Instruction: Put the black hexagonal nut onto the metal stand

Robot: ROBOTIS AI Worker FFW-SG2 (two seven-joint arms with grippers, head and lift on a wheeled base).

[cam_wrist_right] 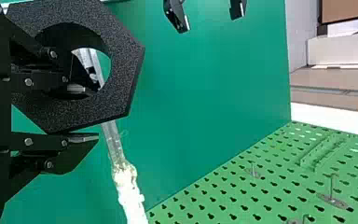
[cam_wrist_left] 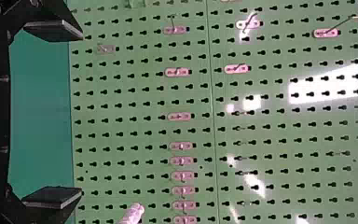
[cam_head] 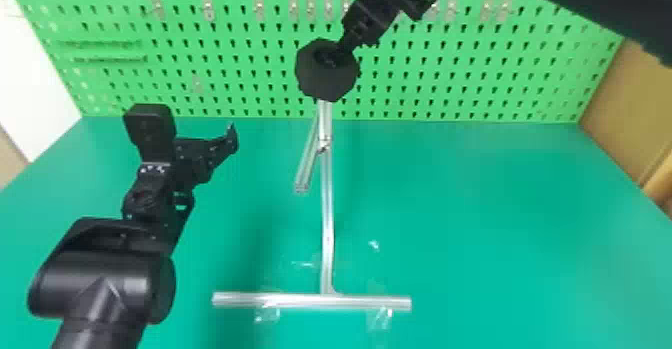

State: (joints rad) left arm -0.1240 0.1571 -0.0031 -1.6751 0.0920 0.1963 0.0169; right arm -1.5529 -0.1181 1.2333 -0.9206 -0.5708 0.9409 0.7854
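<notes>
My right gripper [cam_head: 345, 45] is over the far part of the table, shut on the wall of the black hexagonal nut [cam_head: 327, 80]. In the right wrist view one finger of the right gripper [cam_wrist_right: 86, 112] goes into the hole of the nut [cam_wrist_right: 121, 70] and the other lies outside. The nut covers the upper end of the metal stand [cam_head: 327, 198], whose tube [cam_wrist_right: 114, 144] passes behind it; whether they touch, I cannot tell. Off to the stand's left is my empty left gripper [cam_head: 231, 140]. In the left wrist view, the left gripper [cam_wrist_left: 51, 114] is spread wide.
A green pegboard [cam_head: 240, 83] with small metal hooks rises behind the green table [cam_head: 475, 213]. The stand's side prong [cam_head: 306, 168] slants down to the left, and its crossbar [cam_head: 300, 300] lies near the front, with clear tape around it. A brown panel [cam_head: 635, 118] borders the right.
</notes>
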